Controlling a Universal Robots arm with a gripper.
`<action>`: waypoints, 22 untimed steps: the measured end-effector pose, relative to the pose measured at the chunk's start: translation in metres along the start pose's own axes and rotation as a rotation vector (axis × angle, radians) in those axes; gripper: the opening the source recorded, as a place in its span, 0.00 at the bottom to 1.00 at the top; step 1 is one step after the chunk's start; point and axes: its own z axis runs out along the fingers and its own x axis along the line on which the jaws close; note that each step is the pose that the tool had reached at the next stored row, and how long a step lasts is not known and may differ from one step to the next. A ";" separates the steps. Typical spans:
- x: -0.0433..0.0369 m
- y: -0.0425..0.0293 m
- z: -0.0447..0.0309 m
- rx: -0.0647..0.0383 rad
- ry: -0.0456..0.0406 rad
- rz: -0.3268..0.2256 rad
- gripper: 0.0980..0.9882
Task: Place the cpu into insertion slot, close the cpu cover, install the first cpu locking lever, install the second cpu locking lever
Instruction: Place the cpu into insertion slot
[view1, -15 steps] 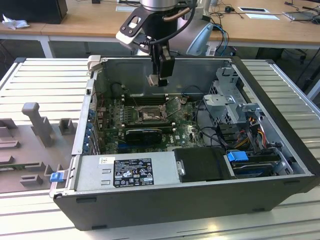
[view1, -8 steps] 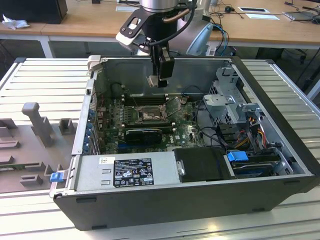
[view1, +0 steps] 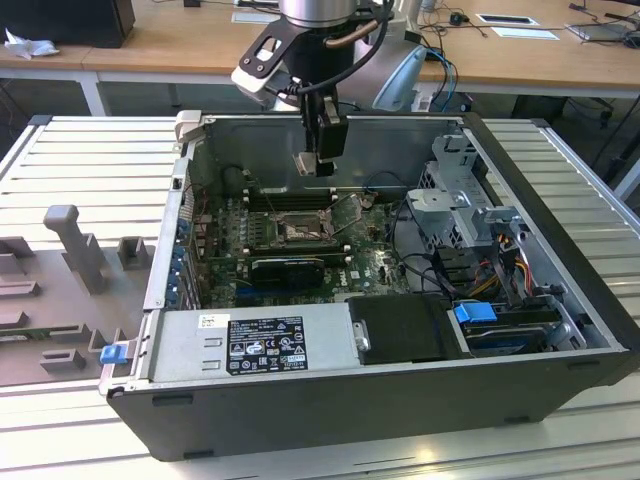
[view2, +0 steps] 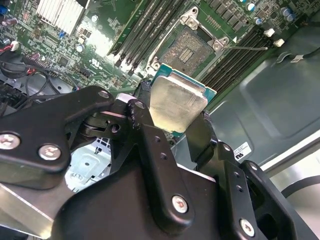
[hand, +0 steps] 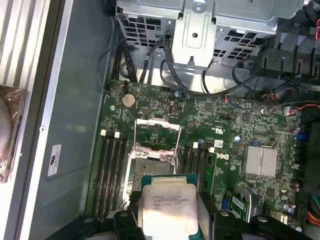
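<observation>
My gripper (view1: 316, 167) is shut on the cpu (view1: 305, 164), a pale silver square chip, and holds it in the air inside the open computer case. It hangs above the board, toward the case's back wall from the insertion slot (view1: 297, 232). In both wrist views the cpu (view2: 177, 102) (hand: 167, 207) sits clamped between the black fingers (view2: 142, 107), with its metal top showing. The insertion slot (hand: 150, 167) (view2: 192, 47) lies open and holds nothing. The cpu cover (hand: 157, 131) is swung up off the slot. A thin wire locking lever (view2: 245, 48) sticks out beside the socket.
Long black memory slots (hand: 112, 170) flank the socket. A black graphics card (view1: 287, 268) lies just in front of it, then the power supply (view1: 265, 340). A metal drive cage (view1: 465, 200) and cables (view1: 500, 265) fill the exterior view's right. The case wall (view1: 400, 135) stands behind the gripper.
</observation>
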 end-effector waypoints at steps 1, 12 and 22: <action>0.0000 0.0000 0.0003 0.000 -0.0001 0.001 0.48; -0.0001 -0.0003 0.0032 -0.001 -0.0063 0.075 0.48; -0.0001 -0.0004 0.0051 -0.001 -0.0089 0.104 0.48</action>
